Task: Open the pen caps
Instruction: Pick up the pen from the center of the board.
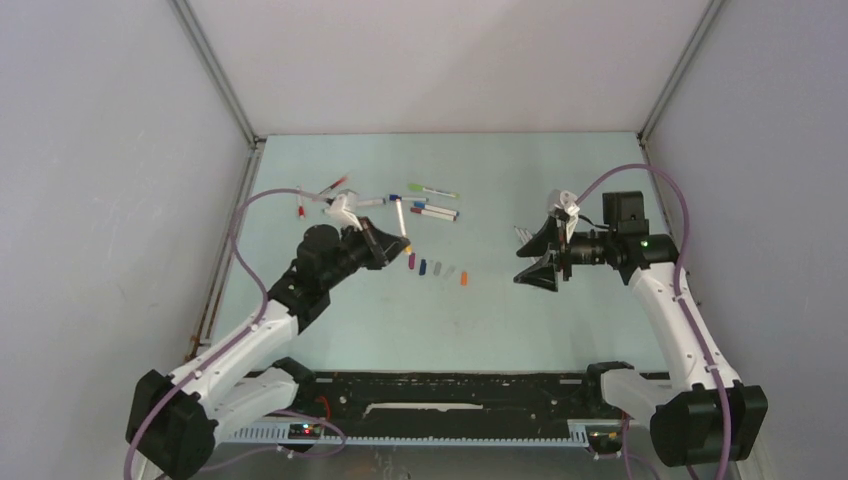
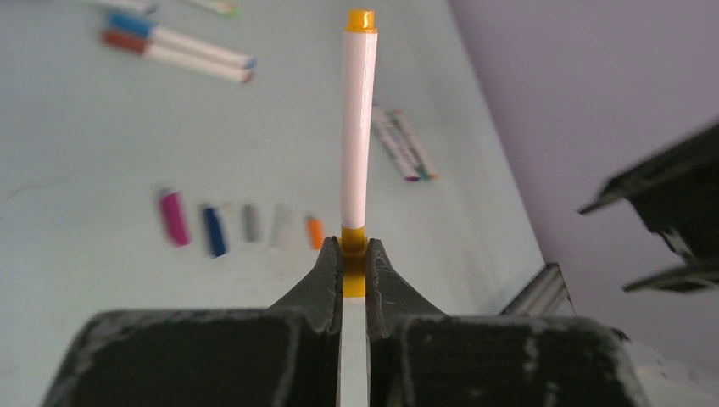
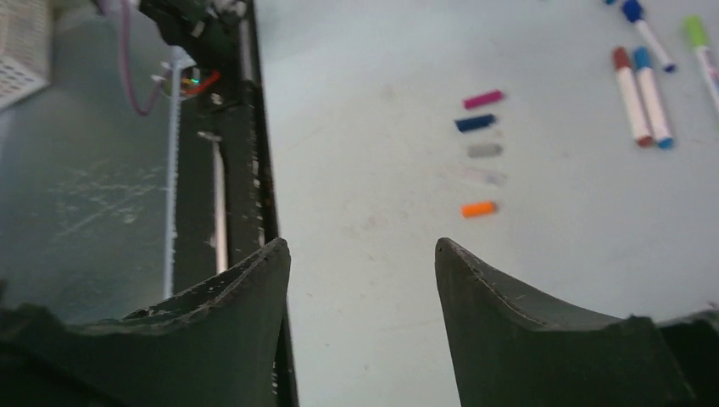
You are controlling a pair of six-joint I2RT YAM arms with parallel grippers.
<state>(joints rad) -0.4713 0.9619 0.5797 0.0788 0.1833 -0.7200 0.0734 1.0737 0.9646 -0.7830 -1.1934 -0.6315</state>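
Since the left gripper [image 2: 354,253] is pinched tight on the yellow band [image 2: 354,270] at one end of a white pen [image 2: 358,127], the barrel stands straight out past the fingertips and clear of the table [image 1: 560,180]. Its far yellow end [image 2: 361,19] is left free, and I read that as offering it to the other arm. Which of the two yellow ends is the cap, I cannot tell from here. My right gripper [image 3: 363,254] hangs well apart on the opposite side, jaws spread wide around nothing and turned toward the left arm. I judge it is placed to come across and take the free end for a pull. Between the arms five loose caps lie in a neat row: magenta [image 3: 483,99], blue [image 3: 475,123], grey [image 3: 484,150], a pale one [image 3: 483,176] and orange [image 3: 478,209]. They are near one another but not touching, presumably parked out of the working space. Further back, other pens [image 3: 642,93] lie side by side; I cannot make out whether every one carries its cap.
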